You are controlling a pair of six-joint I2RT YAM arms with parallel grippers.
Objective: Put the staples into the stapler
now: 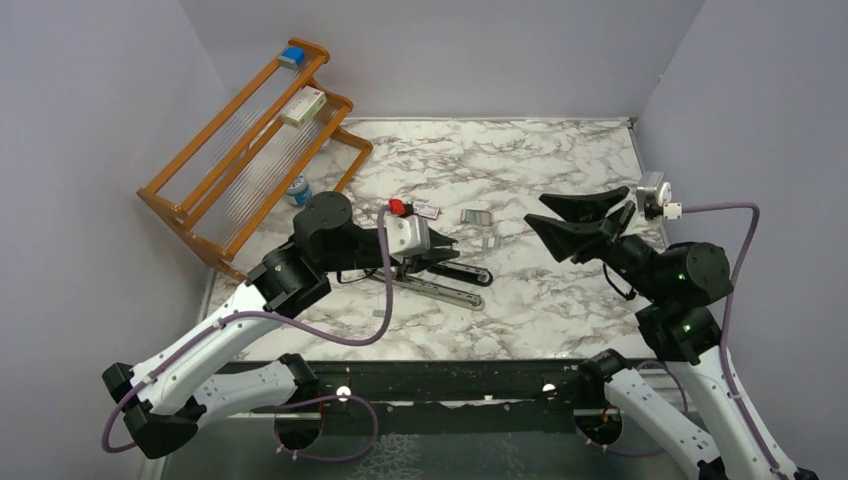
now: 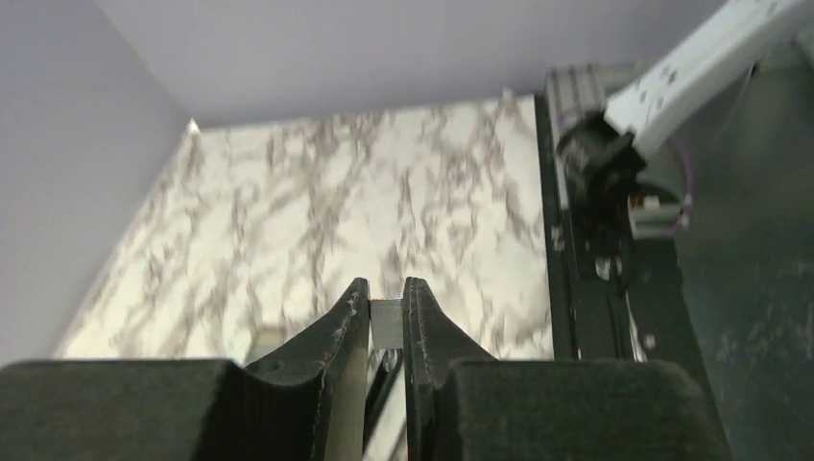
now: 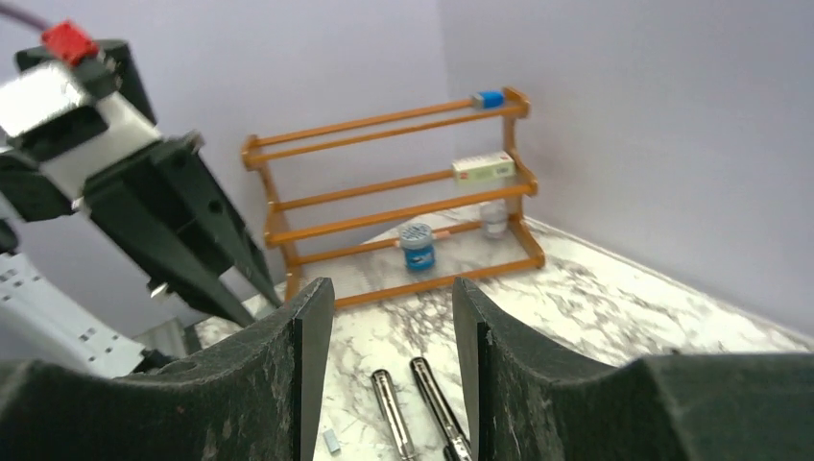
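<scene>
My left tool [image 1: 448,248] is clenched on a short pale strip, the staples [image 2: 386,324] I judge, high above the opened stapler [image 1: 462,272], whose long axis runs roughly along my reach. My right tool [image 1: 538,208] hangs released, well off beside it.

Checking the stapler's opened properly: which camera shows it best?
Top external: nearly the whole stapler lies splayed open there. Right wrist catches only its two arms' ends; left wrist, at most a blurred sliver.
</scene>
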